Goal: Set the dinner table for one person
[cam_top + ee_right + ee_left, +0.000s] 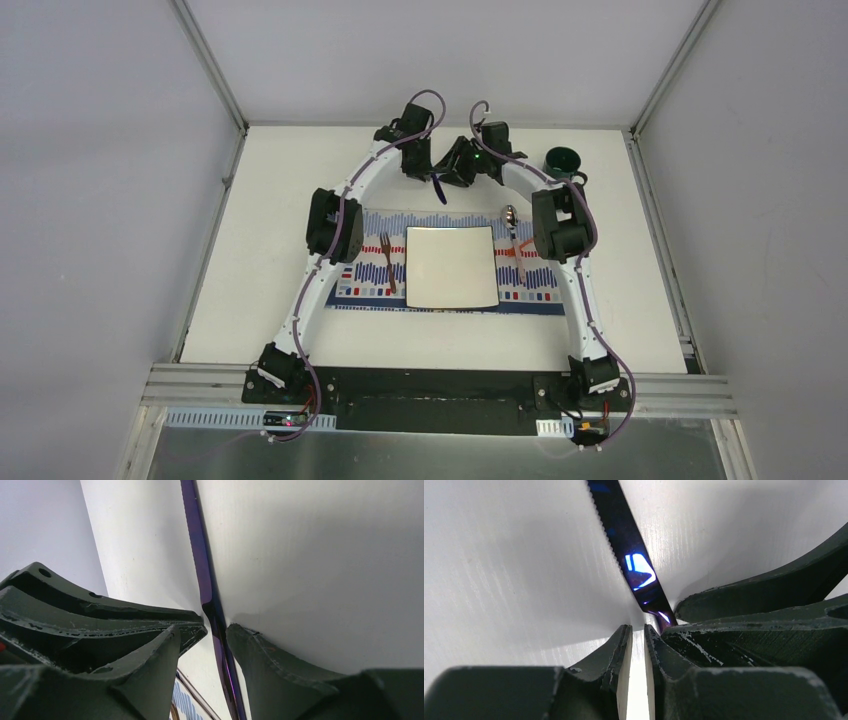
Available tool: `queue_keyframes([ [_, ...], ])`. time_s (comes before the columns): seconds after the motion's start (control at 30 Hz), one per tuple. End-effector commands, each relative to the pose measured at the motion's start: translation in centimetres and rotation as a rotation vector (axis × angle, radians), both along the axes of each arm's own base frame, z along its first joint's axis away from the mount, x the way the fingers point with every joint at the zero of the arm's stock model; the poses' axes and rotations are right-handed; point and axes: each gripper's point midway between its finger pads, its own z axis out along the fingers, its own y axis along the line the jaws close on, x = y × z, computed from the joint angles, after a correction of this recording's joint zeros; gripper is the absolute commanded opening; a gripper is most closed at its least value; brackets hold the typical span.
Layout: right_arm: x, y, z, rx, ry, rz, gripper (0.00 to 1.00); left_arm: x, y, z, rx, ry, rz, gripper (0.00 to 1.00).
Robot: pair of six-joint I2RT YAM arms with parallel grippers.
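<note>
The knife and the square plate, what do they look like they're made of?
Knife: metal, seemingly steel with a glossy iridescent purple-blue coating; it mirrors light and has a serrated edge. Plate: probably glazed ceramic, white, with a soft sheen.

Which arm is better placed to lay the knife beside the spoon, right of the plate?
Right. The right hand has the knife between its open fingers, and the spoon lies on that arm's side of the plate; the left hand grips nothing.

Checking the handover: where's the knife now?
Top view: the knife is at the far middle of the table, beyond the plate, by the left gripper. The right wrist view shows it between the right gripper's fingers.
</note>
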Motion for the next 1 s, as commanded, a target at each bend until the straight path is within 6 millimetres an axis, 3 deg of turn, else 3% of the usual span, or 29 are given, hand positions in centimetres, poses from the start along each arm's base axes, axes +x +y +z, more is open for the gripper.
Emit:
queue_keyframes([
  [0.0,-2.8,0.7,-3.7,-0.065,0.082,0.026,0.51,0.3,0.9,0.0,0.005,-0.001,0.021,0.17],
  [0.53,-6.8,4.1,-3.1,0.01,0.106,0.095,0.52,0.0,0.4,0.0,-0.025,0.007,0.017,0.14],
  [0.97,-6.2,5.8,-1.9,0.034,0.095,0.099,0.52,0.0,-0.4,0.7,-0.069,0.003,0.004,0.12],
])
